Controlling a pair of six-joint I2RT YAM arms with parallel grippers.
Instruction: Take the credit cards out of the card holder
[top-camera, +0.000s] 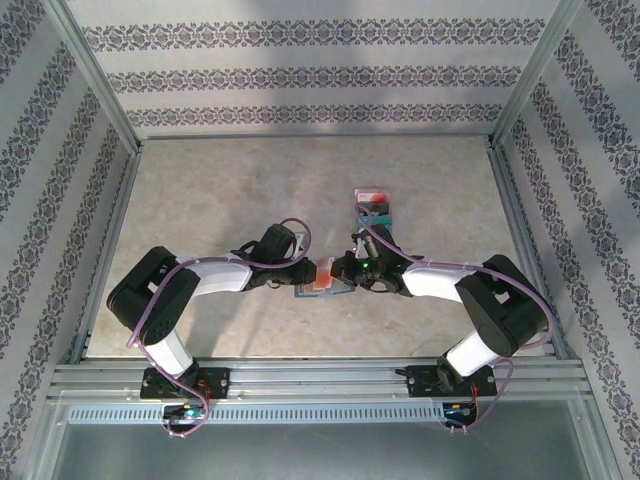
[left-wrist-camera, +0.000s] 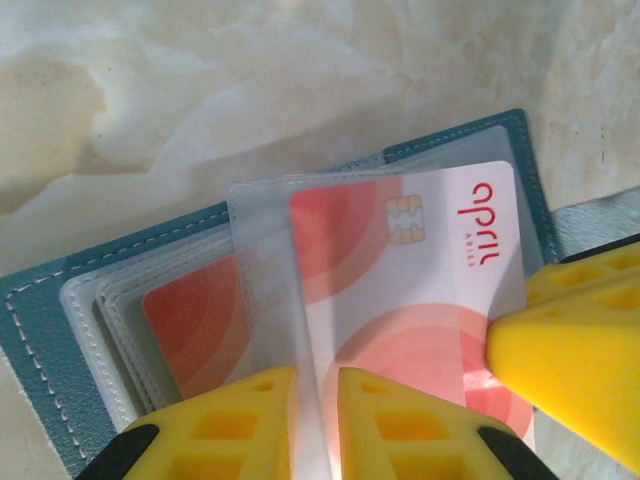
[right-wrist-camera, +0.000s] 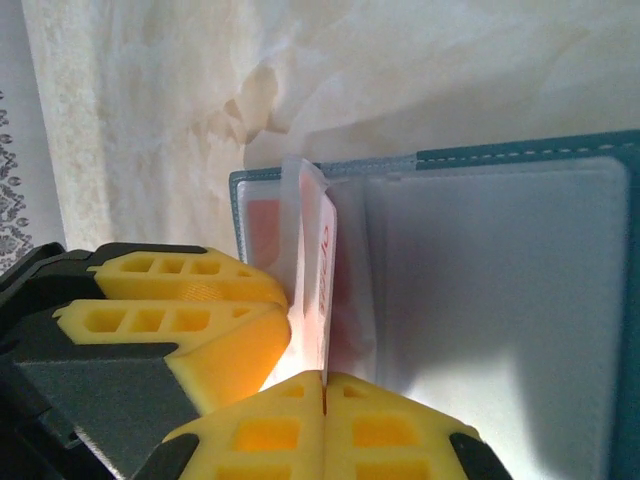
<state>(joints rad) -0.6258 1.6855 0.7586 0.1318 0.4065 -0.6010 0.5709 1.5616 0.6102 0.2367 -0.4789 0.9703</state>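
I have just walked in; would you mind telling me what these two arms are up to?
Both arms are working on the open card holder in the middle of the table. The left gripper is still slightly open around one of its clear sleeves. The right gripper is shut on the edge of a red-and-white card at that sleeve. An orange card sits in another pocket, and a few loose cards lie farther back.

We see the card holder (left-wrist-camera: 35, 330) as matt, leather-like teal, its sleeves (left-wrist-camera: 262, 215) frosted plastic. The credit card (left-wrist-camera: 420, 300) is smooth plastic with a metallic chip (left-wrist-camera: 404, 220). The left end effector (left-wrist-camera: 316, 405) is matt yellow plastic; the counter (left-wrist-camera: 200, 90) smooth, stone-patterned.
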